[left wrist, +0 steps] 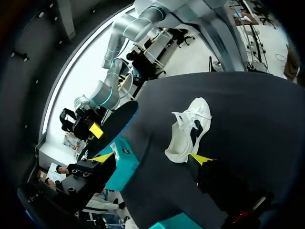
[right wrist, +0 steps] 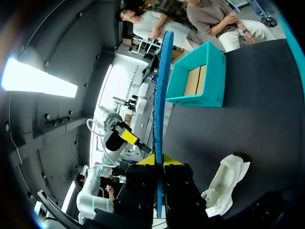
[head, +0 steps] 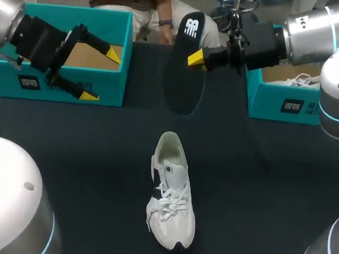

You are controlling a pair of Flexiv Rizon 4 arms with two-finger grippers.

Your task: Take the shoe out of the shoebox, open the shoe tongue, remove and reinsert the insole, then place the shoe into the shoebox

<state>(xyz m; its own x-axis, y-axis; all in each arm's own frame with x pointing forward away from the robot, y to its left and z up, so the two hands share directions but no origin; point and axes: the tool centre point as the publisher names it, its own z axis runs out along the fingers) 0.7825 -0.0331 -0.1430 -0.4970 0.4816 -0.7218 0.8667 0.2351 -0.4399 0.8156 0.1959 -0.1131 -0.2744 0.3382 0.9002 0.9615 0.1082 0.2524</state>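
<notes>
Fingers of the right gripper [head: 197, 58] are pinching the insole [head: 184, 82] upright. Left gripper [head: 100, 75] is hovering by the shoebox [head: 110, 86], fingers spread

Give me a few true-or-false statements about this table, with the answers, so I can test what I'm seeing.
1. The right gripper is gripping the insole. True.
2. The shoe sits inside the left shoebox. False: it lies on the table.
3. The left gripper is open and holds nothing. True.
4. The insole is inside the shoe. False: it is held up above the table, apart from the shoe.
</notes>
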